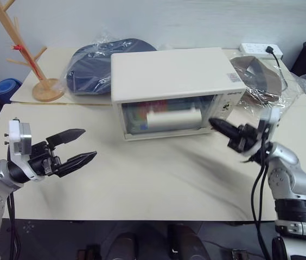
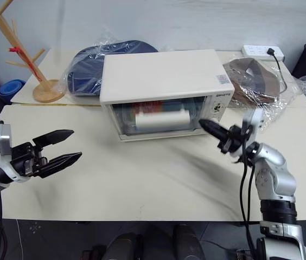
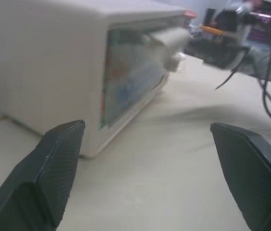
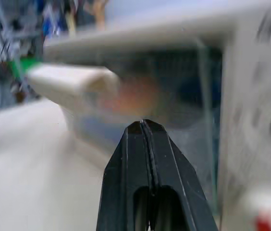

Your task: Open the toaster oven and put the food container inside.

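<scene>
The oven (image 1: 172, 92) sat square on the worktop (image 1: 153, 179), door shut, its cream handle (image 1: 173, 116) lying across the glass. Behind that glass I could make out coloured shapes, blue and red, with something orange-brown in the right wrist view, too blurred to name, so I couldn't tell for sure that the container was in there.

My left gripper (image 1: 80, 147) hung above the worktop's near left part, well apart from the oven, jaws spread wide and holding nothing. In the left wrist view the oven's left side and door edge stood between my two fingers (image 3: 54, 173).

My right gripper (image 1: 216, 124) had its jaws clenched tight together, empty, tip aimed at the oven's lower right front corner, just beside the knob panel (image 1: 230, 105). Whether it touched the oven I couldn't tell.

Behind the oven lay a plastic-wrapped dark round thing (image 1: 96, 65) on the left and another wrapped one (image 1: 261, 78) on the right. A wooden tree stand (image 1: 31, 54) stood far left, a power strip (image 1: 260, 50) at the back right.
</scene>
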Controlling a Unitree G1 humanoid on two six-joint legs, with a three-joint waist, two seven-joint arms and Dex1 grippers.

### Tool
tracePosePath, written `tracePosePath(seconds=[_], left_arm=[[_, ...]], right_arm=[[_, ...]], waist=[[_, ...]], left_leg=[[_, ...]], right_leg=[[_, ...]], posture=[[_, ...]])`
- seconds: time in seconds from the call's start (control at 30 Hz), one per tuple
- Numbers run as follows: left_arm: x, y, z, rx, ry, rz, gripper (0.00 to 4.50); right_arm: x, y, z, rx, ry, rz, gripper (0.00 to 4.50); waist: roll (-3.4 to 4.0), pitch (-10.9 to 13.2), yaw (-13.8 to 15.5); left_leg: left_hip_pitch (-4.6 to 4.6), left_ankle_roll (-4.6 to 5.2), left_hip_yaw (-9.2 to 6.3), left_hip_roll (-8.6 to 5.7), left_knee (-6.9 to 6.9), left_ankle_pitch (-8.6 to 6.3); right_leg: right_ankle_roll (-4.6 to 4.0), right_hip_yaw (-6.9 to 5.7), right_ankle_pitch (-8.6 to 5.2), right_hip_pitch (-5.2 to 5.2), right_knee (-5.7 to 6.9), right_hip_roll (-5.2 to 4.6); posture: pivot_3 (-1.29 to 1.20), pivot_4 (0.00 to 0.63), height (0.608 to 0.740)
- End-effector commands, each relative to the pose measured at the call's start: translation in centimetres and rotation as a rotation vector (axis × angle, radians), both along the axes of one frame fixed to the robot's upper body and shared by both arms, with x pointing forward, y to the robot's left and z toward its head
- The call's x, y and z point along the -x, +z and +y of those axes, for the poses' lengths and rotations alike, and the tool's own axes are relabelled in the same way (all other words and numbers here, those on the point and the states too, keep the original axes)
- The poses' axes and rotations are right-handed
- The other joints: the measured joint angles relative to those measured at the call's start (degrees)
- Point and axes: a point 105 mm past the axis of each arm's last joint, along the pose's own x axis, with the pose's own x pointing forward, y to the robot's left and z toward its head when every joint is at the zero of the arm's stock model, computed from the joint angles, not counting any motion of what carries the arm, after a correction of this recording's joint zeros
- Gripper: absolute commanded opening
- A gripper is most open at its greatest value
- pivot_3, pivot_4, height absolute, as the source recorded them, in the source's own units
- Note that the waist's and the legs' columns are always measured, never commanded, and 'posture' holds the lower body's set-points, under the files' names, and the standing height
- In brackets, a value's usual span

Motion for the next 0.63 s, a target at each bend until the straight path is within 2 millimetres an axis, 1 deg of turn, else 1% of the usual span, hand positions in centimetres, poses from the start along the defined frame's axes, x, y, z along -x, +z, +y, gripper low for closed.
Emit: tracePosePath(seconds=[0.03, 0.13, 0.17, 0.2, 0.27, 0.33, 0.37, 0.4, 0.5, 0.53, 0.63], left_arm=[[-0.1, -0.1, 0.6, -0.079, 0.055, -0.093, 4.44], [0.5, -1.3, 1.1, -0.148, 0.061, -0.084, 4.50], [0.6, -1.5, 1.3, -0.158, 0.064, -0.076, 4.50], [1.0, -2.1, 1.5, -0.184, 0.060, -0.059, 4.50], [1.7, -3.4, 2.0, -0.246, 0.059, -0.034, 4.50], [2.4, -4.3, 2.5, -0.271, 0.065, -0.018, 4.50], [2.7, -4.8, 2.9, -0.278, 0.080, -0.005, 4.50], [3.0, -5.3, 3.2, -0.285, 0.091, 0.004, 4.50], [3.4, -6.0, 3.5, -0.301, 0.109, 0.010, 4.50], [3.4, -6.1, 3.5, -0.302, 0.114, 0.008, 4.50], [3.3, -6.3, 3.1, -0.312, 0.104, 0.020, 4.50]], right_arm=[[0.6, 1.1, -0.4, 0.037, 0.007, -0.034, 0.00], [2.8, -0.6, -0.2, 0.244, 0.115, -0.060, 0.57], [3.3, -1.0, -0.3, 0.281, 0.141, -0.059, 0.97], [4.0, -1.5, -0.6, 0.328, 0.154, -0.093, 1.22], [4.8, -2.2, -1.2, 0.401, 0.156, -0.155, 1.92], [5.5, -3.4, -1.7, 0.464, 0.177, -0.149, 2.61], [6.2, -4.3, -2.0, 0.514, 0.202, -0.153, 2.91], [6.7, -5.1, -2.4, 0.543, 0.210, -0.152, 3.30], [7.4, -6.6, -3.3, 0.575, 0.189, -0.155, 4.26], [7.5, -7.1, -3.5, 0.586, 0.183, -0.160, 4.44], [7.4, -8.2, -3.9, 0.581, 0.145, -0.165, 4.44]], waist=[[0.00, 0.0, 0.3], [0.00, 0.0, 0.7], [0.00, 0.0, 0.8], [0.00, 0.0, 0.8], [0.00, 0.0, 0.7], [0.00, 0.0, 0.6], [0.00, 0.0, 0.6], [0.00, 0.0, 0.6], [-0.02, 0.0, 0.7], [-0.01, 0.0, 0.7], [-0.02, 0.0, 0.7]], left_leg=[[-0.04, 0.02, -0.01, -0.01, 0.00, -0.01], [-0.18, 0.09, 0.01, -0.06, 0.01, -0.03], [-0.20, 0.12, 0.01, -0.06, 0.00, -0.05], [-0.24, 0.14, 0.01, -0.06, 0.00, -0.06], [-0.32, 0.15, 0.00, -0.05, 0.01, -0.07], [-0.30, 0.17, 0.05, -0.05, 0.00, -0.07], [-0.29, 0.17, 0.05, -0.05, 0.01, -0.07], [-0.26, 0.17, 0.04, -0.05, 0.01, -0.07], [-0.06, 0.16, 0.02, -0.02, 0.00, -0.06], [0.03, 0.16, 0.02, -0.02, -0.01, -0.06], [0.17, 0.17, 0.04, -0.03, -0.01, -0.06]], right_leg=[[0.00, -0.01, 0.00, -0.01, -0.04, -0.03], [0.00, -0.02, 0.00, -0.07, -0.12, -0.08], [0.00, -0.02, 0.00, -0.08, -0.16, -0.08], [0.00, -0.04, 0.00, -0.09, -0.19, -0.08], [0.00, -0.04, 0.00, -0.13, -0.24, -0.07], [0.01, -0.02, 0.00, -0.12, -0.23, -0.07], [0.02, -0.01, 0.01, -0.12, -0.22, -0.07], [0.01, -0.02, 0.01, -0.10, -0.21, -0.07], [0.01, -0.04, 0.00, 0.06, -0.18, -0.07], [0.00, -0.02, 0.00, 0.15, -0.17, -0.07], [-0.01, 0.00, -0.01, 0.25, -0.10, -0.11]], posture=[[0.00, 0.150, 0.740], [0.00, 0.150, 0.740], [0.00, 0.150, 0.740], [0.00, 0.150, 0.740], [0.00, 0.150, 0.740], [0.00, 0.150, 0.740], [0.00, 0.150, 0.740], [0.00, 0.150, 0.740], [0.00, 0.150, 0.740], [0.00, 0.150, 0.740], [0.00, 0.150, 0.740]])
